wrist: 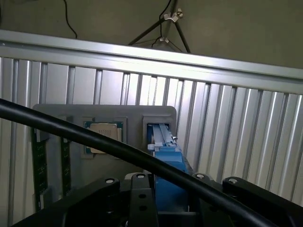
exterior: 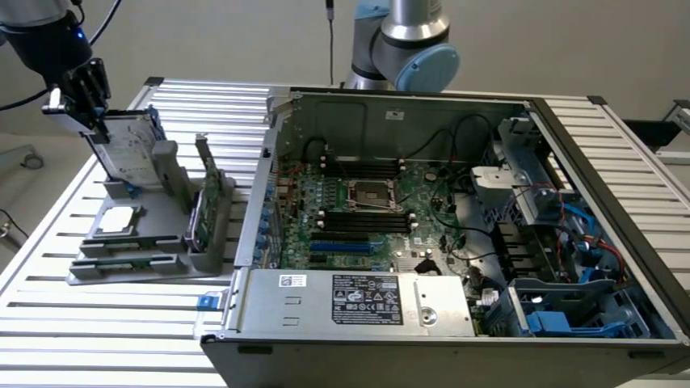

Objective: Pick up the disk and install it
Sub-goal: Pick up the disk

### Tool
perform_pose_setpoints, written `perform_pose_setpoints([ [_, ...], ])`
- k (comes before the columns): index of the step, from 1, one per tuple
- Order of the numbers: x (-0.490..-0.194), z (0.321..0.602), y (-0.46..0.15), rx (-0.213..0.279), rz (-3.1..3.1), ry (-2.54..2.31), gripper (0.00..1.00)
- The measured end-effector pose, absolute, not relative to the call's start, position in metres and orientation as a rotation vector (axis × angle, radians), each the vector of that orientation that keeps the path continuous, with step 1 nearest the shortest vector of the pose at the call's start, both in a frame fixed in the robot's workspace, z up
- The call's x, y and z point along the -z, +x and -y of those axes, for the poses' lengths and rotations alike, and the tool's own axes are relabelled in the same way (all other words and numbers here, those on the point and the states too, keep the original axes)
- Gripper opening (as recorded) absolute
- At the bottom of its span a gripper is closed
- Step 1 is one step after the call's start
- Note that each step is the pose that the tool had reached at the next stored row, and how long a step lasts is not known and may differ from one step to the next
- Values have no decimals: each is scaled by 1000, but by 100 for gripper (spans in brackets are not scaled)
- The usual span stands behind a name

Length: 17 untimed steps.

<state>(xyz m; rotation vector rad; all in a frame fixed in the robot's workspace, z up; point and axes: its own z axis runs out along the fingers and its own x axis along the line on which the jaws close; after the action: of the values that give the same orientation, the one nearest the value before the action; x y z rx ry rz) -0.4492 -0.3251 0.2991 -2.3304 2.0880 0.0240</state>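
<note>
The disk (exterior: 128,149), a silver-grey drive with a white label and blue carrier edges, stands tilted on edge at the back of the grey holder (exterior: 140,250), at the exterior view's left. My gripper (exterior: 84,117) is at its upper end, shut on the disk. The disk's lower edge is still level with the holder's slot; I cannot tell whether it touches. In the wrist view the blue carrier of the disk (wrist: 165,158) runs out from between my gripper's (wrist: 163,191) jaws toward the holder (wrist: 71,116).
The holder also carries a square silver chip (exterior: 116,220) and an upright green circuit stick (exterior: 205,206). The open computer case (exterior: 603,186) lies to the exterior view's right, with blue drive bays (exterior: 571,315) at its near corner. A black cable (wrist: 94,137) crosses the wrist view.
</note>
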Motion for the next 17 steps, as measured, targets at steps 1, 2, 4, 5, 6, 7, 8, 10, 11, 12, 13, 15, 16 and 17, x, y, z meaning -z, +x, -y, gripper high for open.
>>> perform_pose_setpoints([
  [1,-304,325,-449,-25,-2088,-2331,33],
  [2,-308,325,-449,-25,-2088,-2331,33],
  [4,-317,325,-449,-26,-2089,-2331,33],
  [5,-322,325,-449,-26,-2089,-2331,33],
  [6,-326,325,-449,-27,-2089,-2332,33],
  [7,-331,325,-449,-28,-2090,-2332,33],
  [8,-336,325,-449,-28,-2090,-2332,33],
  [10,-344,325,-449,-30,-2090,-2333,33],
  [11,-349,325,-449,-30,-2091,-2333,33],
  [12,-353,325,-449,-31,-2091,-2333,33],
  [13,-358,325,-449,-32,-2091,-2334,33],
  [15,-367,325,-449,-34,-2092,-2335,33],
  [16,-371,325,-449,-35,-2092,-2335,33],
  [17,-376,325,-449,-36,-2093,-2335,33],
])
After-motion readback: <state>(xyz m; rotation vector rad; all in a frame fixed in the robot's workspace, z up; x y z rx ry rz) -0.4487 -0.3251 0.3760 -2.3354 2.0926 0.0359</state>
